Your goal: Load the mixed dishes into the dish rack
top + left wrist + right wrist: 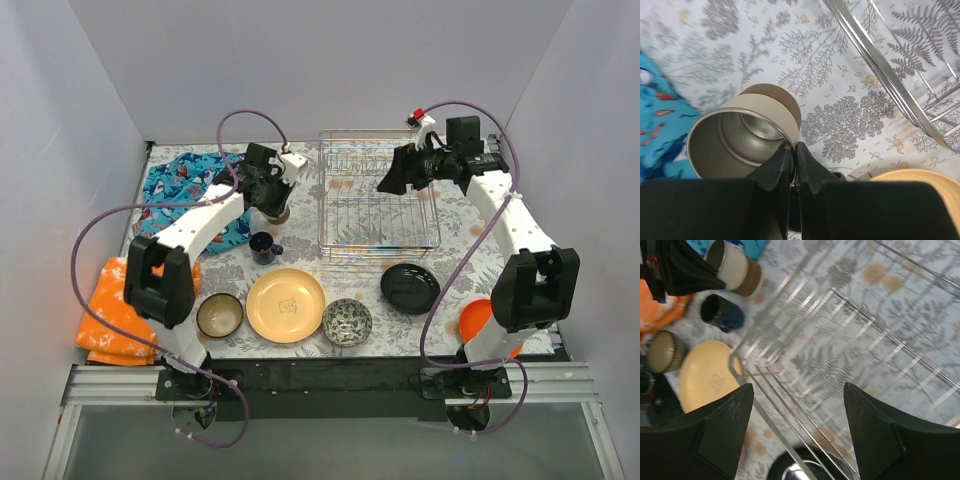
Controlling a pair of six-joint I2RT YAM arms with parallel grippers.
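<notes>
My left gripper [275,198] is shut on the rim of the beige cup [747,135], which has a steel inside and a brown base; it hangs just left of the dish rack [378,198]. The cup also shows in the right wrist view [735,267]. My right gripper [392,180] is open and empty above the rack [850,340]. On the table lie the dark blue mug [264,245], tan-yellow plate [286,305], dark brown bowl [219,315], grey patterned bowl [347,321], black plate [410,288] and orange plate [480,320], partly hidden by the right arm.
A blue patterned cloth [185,185] lies at the back left and an orange cloth [115,315] at the front left. The rack's silver wire edge [880,65] runs close to the cup's right. White walls close in the table.
</notes>
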